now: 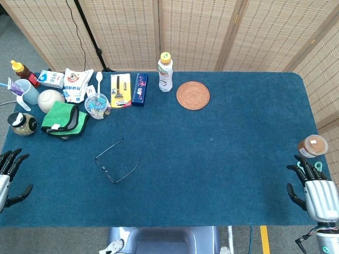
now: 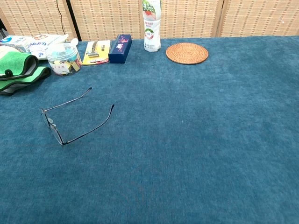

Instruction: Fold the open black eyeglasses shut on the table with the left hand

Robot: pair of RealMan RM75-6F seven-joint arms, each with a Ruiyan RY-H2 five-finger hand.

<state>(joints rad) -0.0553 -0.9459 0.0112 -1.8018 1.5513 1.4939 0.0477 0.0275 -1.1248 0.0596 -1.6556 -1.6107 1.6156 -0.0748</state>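
The black eyeglasses (image 1: 115, 161) are seen lying open on the blue table cloth (image 1: 222, 159), in the left half of the table and around the middle of its depth. Both temples are unfolded and are laid roughly parallel, from the front frame toward the back right of the table. The front frame, with the lenses, is placed at the left end of the glasses; in the chest view (image 2: 70, 122) it is turned toward the left side, and the temple tips are pointed to the right and away from the robot. The long axis of the front frame is set diagonally to the table edge.

The left hand (image 1: 9, 172) is seen at the left border of the table, well apart from the glasses. Its fingers are spread and nothing is held in it. The right hand (image 1: 317, 190) is found at the right front corner, also with fingers apart and nothing gripped. A green cloth (image 1: 64, 119) is lying behind the glasses, to the left
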